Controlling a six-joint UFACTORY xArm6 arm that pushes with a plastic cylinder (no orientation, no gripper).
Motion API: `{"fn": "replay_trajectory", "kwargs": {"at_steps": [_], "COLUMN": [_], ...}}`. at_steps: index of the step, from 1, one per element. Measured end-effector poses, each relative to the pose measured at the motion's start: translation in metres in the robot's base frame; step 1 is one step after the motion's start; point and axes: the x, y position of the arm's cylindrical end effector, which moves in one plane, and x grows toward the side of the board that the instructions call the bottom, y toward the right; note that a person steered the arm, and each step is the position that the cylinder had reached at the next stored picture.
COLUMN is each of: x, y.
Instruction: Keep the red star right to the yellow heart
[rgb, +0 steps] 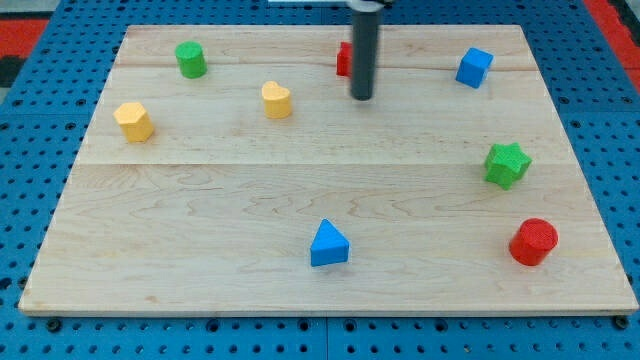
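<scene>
my tip (362, 98) touching small red star block (343, 60), mostly hidden behind rod. off-centre shove could skid it left past yellow heart block (277, 100). no jaws here, nothing to tell.

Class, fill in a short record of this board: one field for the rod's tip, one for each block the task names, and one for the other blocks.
tip: my tip is near the view's top, touching or just in front of the red block
red block: mostly hidden behind the rod, shape unclear
yellow heart: to the view's left of my tip, apart from it
relation: red block lies to the view's right of the heart
others: green cylinder, yellow hexagon, blue cube, green star, red cylinder, blue triangle
</scene>
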Motion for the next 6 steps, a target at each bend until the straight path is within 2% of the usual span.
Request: {"fn": "replay_trajectory", "kwargs": {"at_steps": [1, 2, 3, 4, 6], "x": [-0.039, -0.096, -0.104, -0.077, -0.086], "y": [0.031, 0.029, 0.019, -0.023, -0.054]}}
